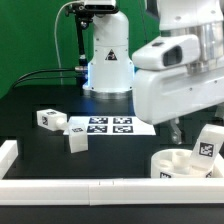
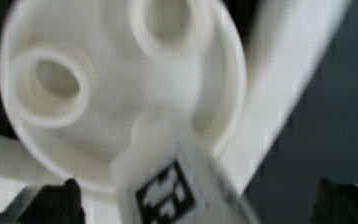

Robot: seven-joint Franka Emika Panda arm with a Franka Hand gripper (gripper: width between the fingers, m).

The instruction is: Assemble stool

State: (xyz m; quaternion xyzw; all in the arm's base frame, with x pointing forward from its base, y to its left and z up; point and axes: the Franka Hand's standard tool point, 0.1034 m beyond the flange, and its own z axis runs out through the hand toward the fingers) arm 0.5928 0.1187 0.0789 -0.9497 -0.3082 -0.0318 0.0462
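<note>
seat (image 1: 175, 168) on the tabletop (image 1: 120, 155), to the exterior view's right of the marker board (image 1: 100, 125), under the hand (image 2: 202, 205). hand wide open, holding nothing. looks light, stiff, smooth, may slip; grip across the rim. no readable writing, only square tags (image 2: 163, 192) on the rim and one leg (image 1: 207, 146).

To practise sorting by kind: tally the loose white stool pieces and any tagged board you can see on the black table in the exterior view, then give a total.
Round seat: 1
Block legs: 3
Marker board: 1
Total: 5
</note>
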